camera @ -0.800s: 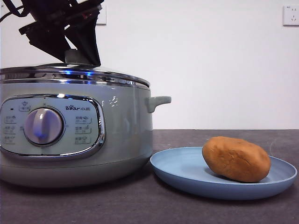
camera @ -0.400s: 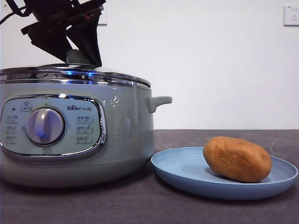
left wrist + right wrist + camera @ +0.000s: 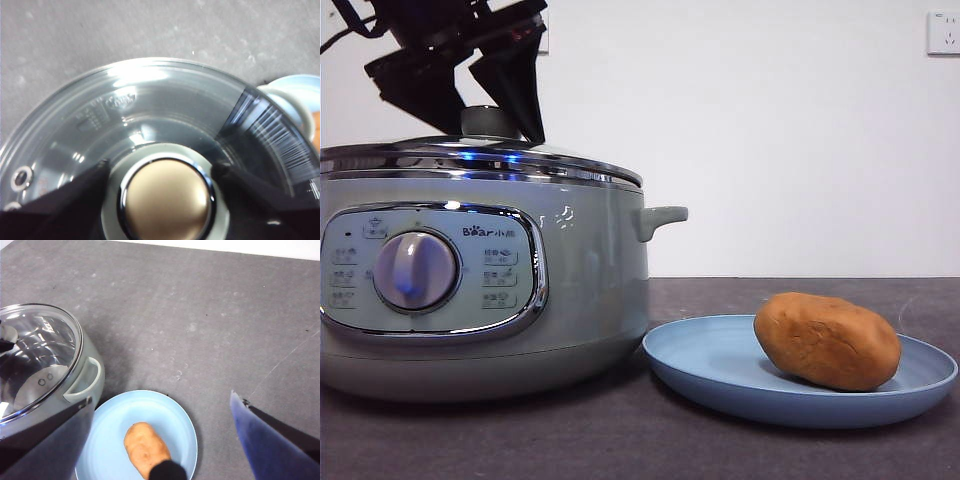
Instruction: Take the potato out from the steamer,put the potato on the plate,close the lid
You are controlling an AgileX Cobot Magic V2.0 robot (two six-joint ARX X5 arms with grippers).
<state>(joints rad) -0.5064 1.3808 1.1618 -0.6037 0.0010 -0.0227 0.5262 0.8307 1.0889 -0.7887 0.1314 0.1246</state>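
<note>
In the front view I see the steamer (image 3: 480, 270) standing on the dark worktop (image 3: 620, 440), with the glass lid (image 3: 480, 158) sitting on its rim. The left claw (image 3: 485, 95) hangs over the lid; its two jaws stand apart, one on each side of the pale knob (image 3: 488, 121), and I see a small gap between each jaw and the knob. Just beside the steamer lies the light-blue plate (image 3: 720, 365), and the potato (image 3: 827, 341) rests on it, toward the far side from the pot.

In the left wrist view the knob (image 3: 166, 200) sits between the two dark jaws, which are spread wider than it and grip nothing. The lid (image 3: 150, 115) fills most of this picture.

In the right wrist view the right claw (image 3: 160, 440) is high above the worktop (image 3: 200, 315), jaws wide and empty. Below it I see the plate (image 3: 170, 415) with the potato (image 3: 145, 447), and the steamer (image 3: 92, 375) touching or almost touching the plate.
</note>
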